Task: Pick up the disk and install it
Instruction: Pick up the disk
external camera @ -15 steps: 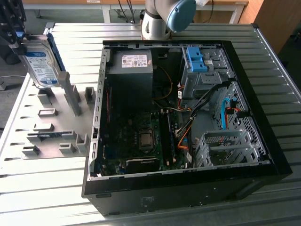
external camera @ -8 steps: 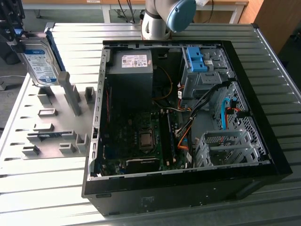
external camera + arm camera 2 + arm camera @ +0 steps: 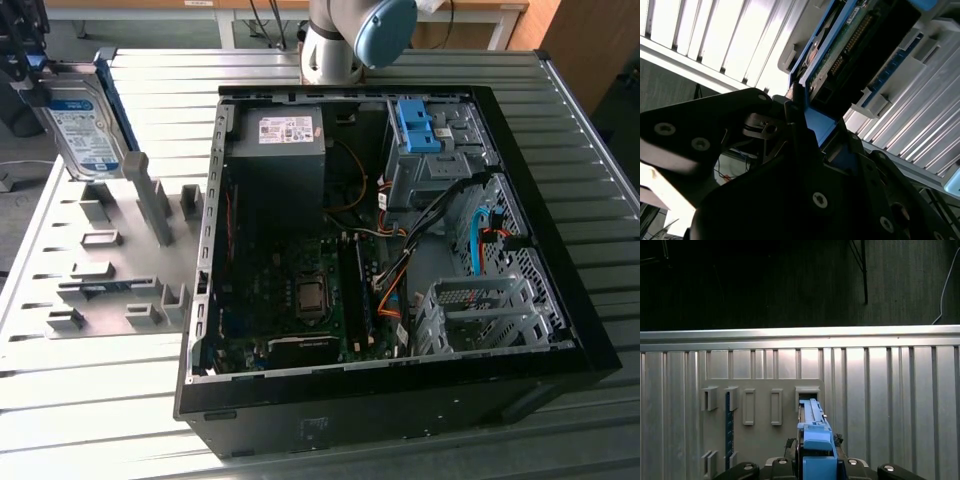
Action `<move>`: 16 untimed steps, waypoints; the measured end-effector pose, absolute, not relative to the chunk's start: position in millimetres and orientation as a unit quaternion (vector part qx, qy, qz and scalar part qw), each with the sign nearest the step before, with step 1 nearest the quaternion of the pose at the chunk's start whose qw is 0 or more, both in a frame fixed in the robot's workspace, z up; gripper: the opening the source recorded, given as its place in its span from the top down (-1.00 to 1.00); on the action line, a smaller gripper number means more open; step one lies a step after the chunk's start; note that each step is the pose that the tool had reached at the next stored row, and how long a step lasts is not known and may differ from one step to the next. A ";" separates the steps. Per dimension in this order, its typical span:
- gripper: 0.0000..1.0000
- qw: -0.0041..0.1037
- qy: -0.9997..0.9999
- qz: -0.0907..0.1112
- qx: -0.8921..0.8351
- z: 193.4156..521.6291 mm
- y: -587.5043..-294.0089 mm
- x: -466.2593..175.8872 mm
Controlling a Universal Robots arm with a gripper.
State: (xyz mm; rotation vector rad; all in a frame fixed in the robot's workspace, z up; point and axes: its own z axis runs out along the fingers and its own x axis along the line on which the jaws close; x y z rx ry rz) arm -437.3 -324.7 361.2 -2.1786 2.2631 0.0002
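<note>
The disk (image 3: 85, 130), silver with a white and blue label and blue side rails, stands on edge at the exterior view's far left, over the grey holder plate (image 3: 110, 270). My gripper (image 3: 25, 70) is shut on its upper end. In the second wrist view the dark fingers (image 3: 795, 115) clamp the blue rail, and the disk's (image 3: 850, 45) green circuit board faces the camera. In the first wrist view the disk (image 3: 815, 435) is seen edge-on, reaching toward a slot (image 3: 807, 392) of the plate. I cannot tell whether its lower end touches the slot.
An open computer case (image 3: 590, 340) lies on the slatted metal table (image 3: 90, 420). Inside are a dark power supply box (image 3: 275, 160), a blue plastic bracket (image 3: 418, 125) in the far bay and a grey drive cage (image 3: 480, 315). The arm's base (image 3: 335, 45) stands behind the case.
</note>
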 end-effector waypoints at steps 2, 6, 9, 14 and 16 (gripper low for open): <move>0.27 0.000 0.720 0.000 -0.694 363.4 -324.7 -437.3; 0.27 0.000 0.720 0.000 -0.694 368.2 -324.7 -437.3; 0.27 0.000 0.720 0.000 -0.694 371.3 -324.7 -437.3; 0.27 0.000 0.720 0.000 -0.694 376.2 -324.7 -437.3; 0.27 0.000 0.720 0.000 -0.694 378.1 -324.7 -437.3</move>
